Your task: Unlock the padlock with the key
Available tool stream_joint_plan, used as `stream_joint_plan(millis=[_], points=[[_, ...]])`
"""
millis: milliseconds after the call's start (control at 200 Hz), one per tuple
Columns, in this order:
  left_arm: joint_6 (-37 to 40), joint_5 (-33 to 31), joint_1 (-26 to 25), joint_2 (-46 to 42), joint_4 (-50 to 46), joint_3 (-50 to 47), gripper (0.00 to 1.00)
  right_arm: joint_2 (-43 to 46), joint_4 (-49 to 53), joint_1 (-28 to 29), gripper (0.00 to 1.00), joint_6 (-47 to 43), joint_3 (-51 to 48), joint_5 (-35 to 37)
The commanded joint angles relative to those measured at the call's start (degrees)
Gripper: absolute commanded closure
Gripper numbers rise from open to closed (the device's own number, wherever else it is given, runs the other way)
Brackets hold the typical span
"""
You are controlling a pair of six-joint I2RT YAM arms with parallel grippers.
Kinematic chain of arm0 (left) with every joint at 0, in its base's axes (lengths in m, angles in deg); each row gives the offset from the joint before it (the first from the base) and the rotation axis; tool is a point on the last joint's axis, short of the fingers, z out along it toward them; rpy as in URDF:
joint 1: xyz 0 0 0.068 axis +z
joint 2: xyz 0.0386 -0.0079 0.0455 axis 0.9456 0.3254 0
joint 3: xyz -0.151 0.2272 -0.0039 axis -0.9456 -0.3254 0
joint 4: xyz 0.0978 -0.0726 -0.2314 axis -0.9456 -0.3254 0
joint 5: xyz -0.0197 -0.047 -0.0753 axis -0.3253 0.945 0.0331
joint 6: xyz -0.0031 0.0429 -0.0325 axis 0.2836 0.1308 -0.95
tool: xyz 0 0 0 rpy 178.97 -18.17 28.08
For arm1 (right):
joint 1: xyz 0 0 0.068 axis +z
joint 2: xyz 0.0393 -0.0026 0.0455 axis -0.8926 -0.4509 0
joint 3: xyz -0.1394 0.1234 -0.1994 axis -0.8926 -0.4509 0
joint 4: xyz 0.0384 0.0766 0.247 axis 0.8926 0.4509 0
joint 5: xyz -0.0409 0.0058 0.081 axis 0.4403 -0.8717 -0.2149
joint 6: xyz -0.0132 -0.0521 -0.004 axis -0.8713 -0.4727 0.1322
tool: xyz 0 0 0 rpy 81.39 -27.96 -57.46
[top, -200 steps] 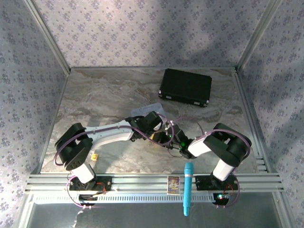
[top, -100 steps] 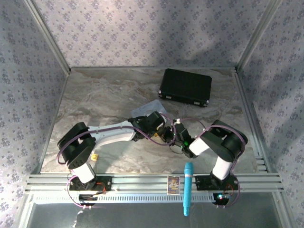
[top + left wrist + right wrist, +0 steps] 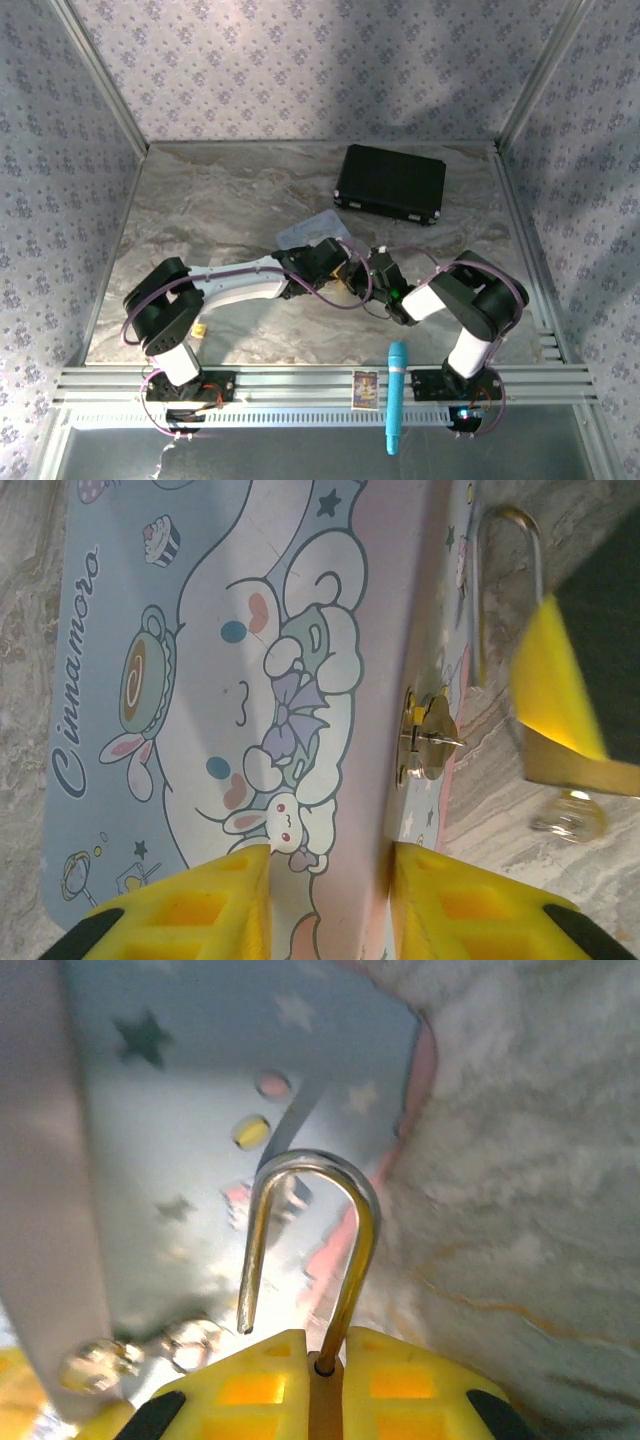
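Finishing the unlock: the padlock [image 3: 358, 1250] shows its shackle sprung, one leg hanging free of the brass body.
The right tool [image 3: 320, 1355] is clenched on that body, holding it just beside the clasp of the pale blue tin [image 3: 200, 680], which the left tool [image 3: 325, 870] grasps across its edge. A silvery glint under the body may be the key [image 3: 570, 818] (too blurred to be sure). With the lock apparently open, the next move likely calls for drawing it away from the clasp without dragging the tin over the tabletop [image 3: 520, 1160].
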Motion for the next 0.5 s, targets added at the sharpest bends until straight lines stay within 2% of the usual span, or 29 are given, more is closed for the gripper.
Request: stream_joint_plan(millis=[0, 185, 260, 395, 495], points=[[-1.4, 0.1, 2.3, 5.1, -10.4, -3.5, 0.64, 3.4, 17.5, -1.3, 1.0, -8.4, 2.1, -6.7], [-2.1, -4.7, 5.3, 6.6, -8.9, -1.8, 0.56, 8.8, 48.0, -5.3, 1.0, -24.0, 9.6, -11.9], [-2.4, -6.2, 6.3, 6.4, -8.4, -1.2, 0.46, 8.0, 58.0, -8.1, 1.0, -30.9, 13.2, -15.1], [-3.0, -7.2, 7.7, 4.9, -7.4, -0.8, 0.28, 5.3, 73.8, -11.9, 1.0, -42.7, 19.5, -16.4], [-3.9, -7.5, 8.6, 3.5, -6.7, -1.0, 0.23, 3.0, 82.3, -14.7, 1.0, -49.1, 23.6, -16.7]])
